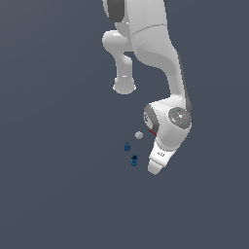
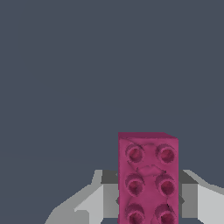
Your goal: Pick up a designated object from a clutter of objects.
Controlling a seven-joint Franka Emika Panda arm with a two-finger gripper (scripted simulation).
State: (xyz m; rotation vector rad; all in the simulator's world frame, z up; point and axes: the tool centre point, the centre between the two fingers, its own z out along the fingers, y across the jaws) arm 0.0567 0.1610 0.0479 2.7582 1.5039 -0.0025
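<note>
The designated object, a magenta-pink studded brick (image 2: 148, 175), fills the gap between my gripper's (image 2: 148, 176) two grey fingers (image 2: 109, 177) in the wrist view. Both fingers lie flush against its long sides with no gap showing, so the gripper is shut on it. In the exterior view the gripper (image 1: 153, 169) hangs low at the end of the white arm, and the hand hides the brick. The rest of the clutter lies just to the exterior view's left of the hand.
A whitish-grey ball (image 1: 139, 135) and two small dark-blue pieces (image 1: 127, 146) (image 1: 134, 160) lie close to the hand. A thin red sliver of a packet (image 1: 152, 132) peeks out behind the wrist. The floor is plain dark grey.
</note>
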